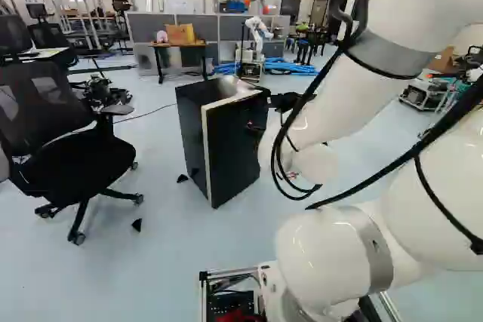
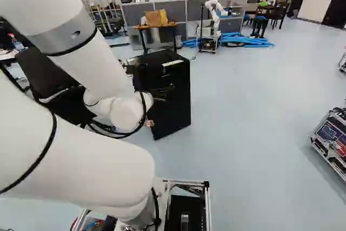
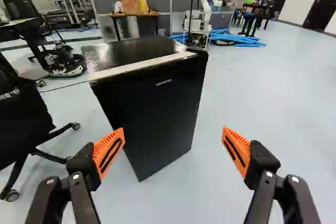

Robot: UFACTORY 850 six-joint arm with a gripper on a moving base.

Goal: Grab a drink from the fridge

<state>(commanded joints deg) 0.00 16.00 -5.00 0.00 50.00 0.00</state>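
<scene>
One fridge (image 3: 134,50) stands ahead of the gripper, its door (image 3: 157,108) seemingly shut, with any drink out of sight inside; if the fingers miss the door's edge, they could skid off its flat front or shove the whole body. The gripper (image 3: 173,131) is spread wide, holding nothing, well apart from that door.

White arm, grey bands, black cables, orange-padded jaws
</scene>
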